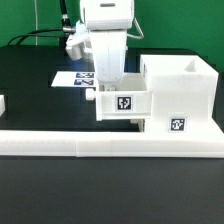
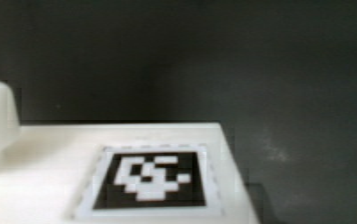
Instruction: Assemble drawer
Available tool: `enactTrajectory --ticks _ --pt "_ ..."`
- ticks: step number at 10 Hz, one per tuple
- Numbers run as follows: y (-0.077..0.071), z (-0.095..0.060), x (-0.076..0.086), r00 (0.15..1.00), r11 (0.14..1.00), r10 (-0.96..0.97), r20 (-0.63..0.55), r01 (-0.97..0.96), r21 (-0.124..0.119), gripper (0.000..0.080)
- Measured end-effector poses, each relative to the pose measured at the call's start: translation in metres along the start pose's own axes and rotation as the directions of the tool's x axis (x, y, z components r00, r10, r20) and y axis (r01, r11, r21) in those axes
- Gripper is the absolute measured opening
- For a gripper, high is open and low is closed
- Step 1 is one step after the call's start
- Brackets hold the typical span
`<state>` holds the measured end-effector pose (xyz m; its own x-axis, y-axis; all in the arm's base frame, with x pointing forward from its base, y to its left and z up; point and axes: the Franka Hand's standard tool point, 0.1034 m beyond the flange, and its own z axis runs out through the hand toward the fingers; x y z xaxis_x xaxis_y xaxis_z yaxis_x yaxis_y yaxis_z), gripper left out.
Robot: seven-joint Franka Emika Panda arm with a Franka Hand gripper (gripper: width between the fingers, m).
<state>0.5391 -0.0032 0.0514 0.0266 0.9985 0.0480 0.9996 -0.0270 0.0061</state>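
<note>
The large white casing (image 1: 183, 92) stands at the exterior view's right, with a tag (image 1: 177, 126) on its front. A smaller white open-top drawer box (image 1: 123, 104) with a tag on its face hangs against the casing's left side, its bottom above the table. My gripper (image 1: 108, 86) reaches down from above into the box's left part and is shut on its wall. In the wrist view a white tagged face of the box (image 2: 152, 178) fills the near part, blurred. My fingertips do not show there.
A long low white L-shaped rail (image 1: 100, 143) runs across the front of the black table. The marker board (image 1: 72, 78) lies behind the arm. A small white piece (image 1: 2, 103) sits at the exterior view's left edge. Cables hang at the back.
</note>
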Motion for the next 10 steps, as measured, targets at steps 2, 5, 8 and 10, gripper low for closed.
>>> enactTrajectory --ticks 2,5,8,10 --pt "0.0003 -0.0002 0.0015 1.000 1.000 0.000 -0.001 0.000 -0.001 0.0044" --pt "0.0011 -0.0002 0.0019 1.000 1.000 0.002 -0.001 -0.002 -0.002 0.0044" --pt "0.0030 0.0017 0.0096 0.999 0.999 0.038 -0.001 -0.038 0.002 0.0044" --pt "0.0022 0.0019 0.0109 0.999 0.999 0.049 0.000 -0.049 0.006 0.0044"
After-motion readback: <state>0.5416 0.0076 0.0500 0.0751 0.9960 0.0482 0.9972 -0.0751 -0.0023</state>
